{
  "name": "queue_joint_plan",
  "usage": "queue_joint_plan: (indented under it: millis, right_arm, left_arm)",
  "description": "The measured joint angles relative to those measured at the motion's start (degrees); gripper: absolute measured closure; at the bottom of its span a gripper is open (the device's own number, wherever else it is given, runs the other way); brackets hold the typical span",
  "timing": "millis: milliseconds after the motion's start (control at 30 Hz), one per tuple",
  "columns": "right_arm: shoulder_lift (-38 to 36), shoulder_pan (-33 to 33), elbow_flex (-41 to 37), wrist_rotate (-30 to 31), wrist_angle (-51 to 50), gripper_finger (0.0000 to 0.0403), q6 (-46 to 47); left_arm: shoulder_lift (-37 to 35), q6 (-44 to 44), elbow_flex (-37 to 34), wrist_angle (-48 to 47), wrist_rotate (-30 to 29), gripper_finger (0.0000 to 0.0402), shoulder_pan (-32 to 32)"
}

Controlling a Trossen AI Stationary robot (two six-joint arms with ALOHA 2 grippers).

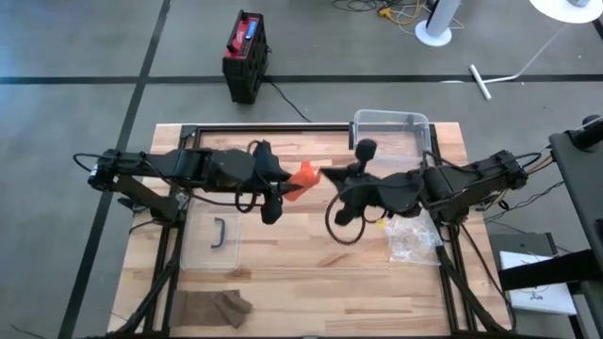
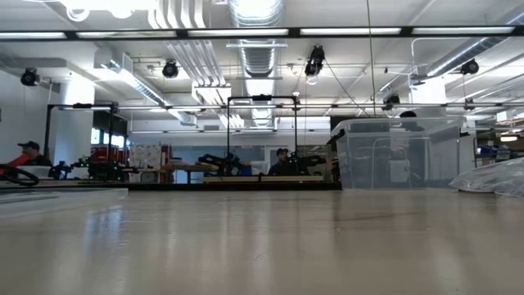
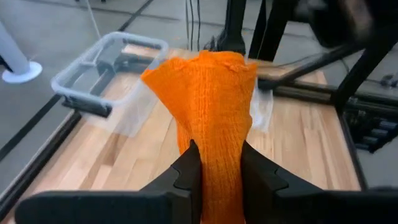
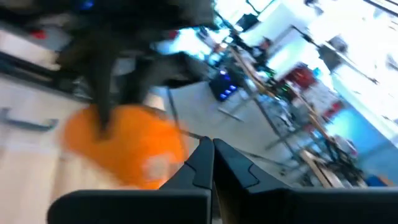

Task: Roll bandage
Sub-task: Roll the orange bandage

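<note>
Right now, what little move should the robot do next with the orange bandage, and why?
Probably the right gripper should open and take the bandage's loose end. The left gripper is shut on the orange bandage, held above the table, and the cloth fans out unrolled. The right gripper's fingers look shut beside it, holding nothing, so rolling likely needs that second grip first.

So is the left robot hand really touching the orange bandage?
Touching. In the left wrist view the left gripper has both dark fingers pressed against the sides of the orange bandage, pinching it with no gap.
</note>
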Motion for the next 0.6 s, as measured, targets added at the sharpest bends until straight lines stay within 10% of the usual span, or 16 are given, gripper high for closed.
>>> queue_joint_plan:
  millis: [267, 600]
  right_arm:
    - [0.44, 0.20, -0.09, -1.33, -4.00, 0.0388, -1.27]
    - [0.13, 0.74, -0.18, -21.27, -10.71, 0.0245, -5.87]
  left_arm:
    - [-0.02, 0.29, -0.59, 1.12, 0.32, 0.0334, -0.02]
    - [-0.15, 5.79, -0.62, -0.20, 0.34, 0.0339, 0.03]
